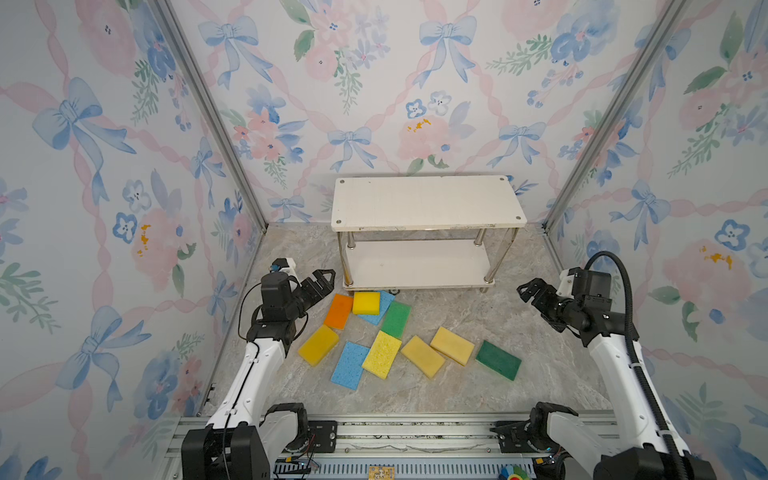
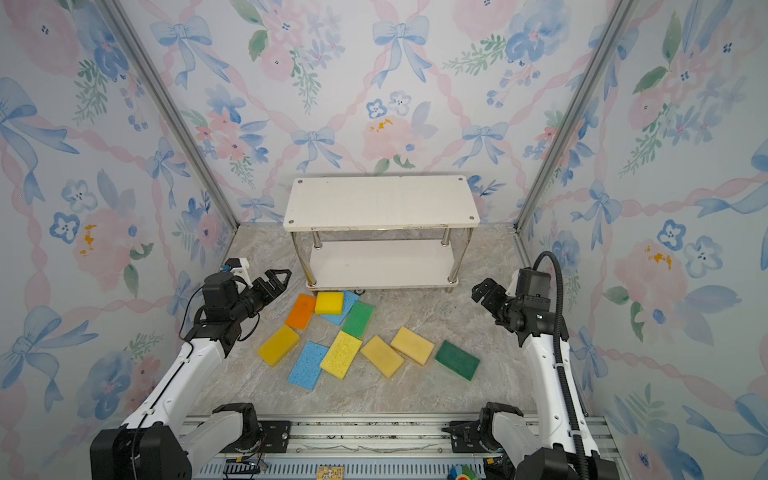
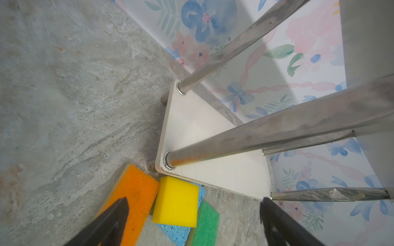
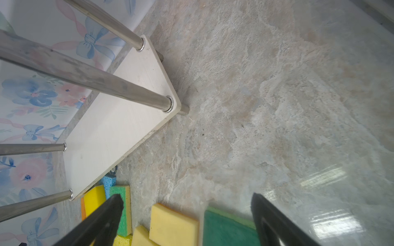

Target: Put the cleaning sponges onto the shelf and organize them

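Observation:
The shelf (image 1: 428, 203) stands at the back wall, and both its white boards are bare. Several cleaning sponges lie loose on the floor in front of it: orange (image 1: 338, 311), bright yellow (image 1: 366, 302) on top of a blue one (image 1: 387, 300), light green (image 1: 396, 319), yellow (image 1: 318, 345), blue (image 1: 350, 365), speckled yellow (image 1: 381, 354), two tan ones (image 1: 422, 356) (image 1: 452, 345) and dark green (image 1: 498, 360). My left gripper (image 1: 327, 277) (image 3: 194, 200) hovers open above the orange sponge (image 3: 136, 191). My right gripper (image 1: 524, 291) (image 4: 186, 195) hangs open, right of the shelf's lower board (image 4: 119, 127).
Flowered walls close in the left, back and right sides. An aluminium rail (image 1: 395, 432) with both arm bases runs along the front. The shelf's chrome legs (image 3: 255, 136) stand close to the left gripper. The marble floor (image 1: 478, 395) lies in front of the sponges.

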Controlling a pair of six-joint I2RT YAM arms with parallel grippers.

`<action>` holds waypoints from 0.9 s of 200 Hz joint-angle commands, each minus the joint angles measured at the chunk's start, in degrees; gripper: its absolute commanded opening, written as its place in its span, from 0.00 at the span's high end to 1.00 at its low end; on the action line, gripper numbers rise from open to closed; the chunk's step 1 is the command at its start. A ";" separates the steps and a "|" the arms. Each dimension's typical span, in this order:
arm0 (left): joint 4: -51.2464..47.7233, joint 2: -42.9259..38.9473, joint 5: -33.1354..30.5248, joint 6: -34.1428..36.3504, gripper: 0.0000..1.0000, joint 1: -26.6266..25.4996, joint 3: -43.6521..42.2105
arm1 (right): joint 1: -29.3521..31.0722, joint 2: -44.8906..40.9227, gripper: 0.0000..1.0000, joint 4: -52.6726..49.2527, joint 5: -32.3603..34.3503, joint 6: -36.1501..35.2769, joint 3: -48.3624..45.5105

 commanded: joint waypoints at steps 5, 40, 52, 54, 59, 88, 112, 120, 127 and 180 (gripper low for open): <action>-2.23 -2.97 2.36 -0.56 0.02 -1.38 -1.77 | 2.92 -3.43 0.03 -4.76 2.20 -0.25 -2.56; -3.69 -5.25 1.21 -1.82 0.02 -6.80 -3.62 | 6.41 -7.22 0.03 -6.64 2.18 0.49 -4.84; -4.30 -6.19 0.36 -1.98 0.02 -9.10 -4.24 | 7.91 -7.99 0.03 -7.71 2.41 0.35 -5.23; -4.41 -6.42 0.22 -2.10 0.02 -9.46 -4.37 | 8.21 -8.07 0.03 -7.94 2.48 0.23 -5.30; -4.61 -6.85 -0.14 -2.38 0.02 -10.22 -4.77 | 8.86 -8.37 0.03 -8.58 2.64 0.02 -5.36; -6.01 -9.85 -0.88 -3.29 0.02 -13.54 -6.65 | 11.52 -12.10 0.03 -11.37 3.79 0.87 -5.93; -7.66 -12.68 -0.38 -3.75 0.02 -14.91 -8.51 | 13.69 -15.00 0.03 -13.77 4.43 1.65 -6.00; -7.99 -13.50 -0.18 -4.07 0.02 -15.54 -9.01 | 14.35 -15.24 0.02 -14.78 4.37 1.58 -5.97; -8.46 -14.02 -0.14 -4.30 0.02 -16.22 -9.26 | 14.95 -15.23 0.02 -15.76 4.26 1.48 -5.93; -10.27 -13.93 -3.87 -4.18 0.02 -25.29 -9.44 | 22.66 -11.91 0.03 -24.80 15.17 3.15 -4.73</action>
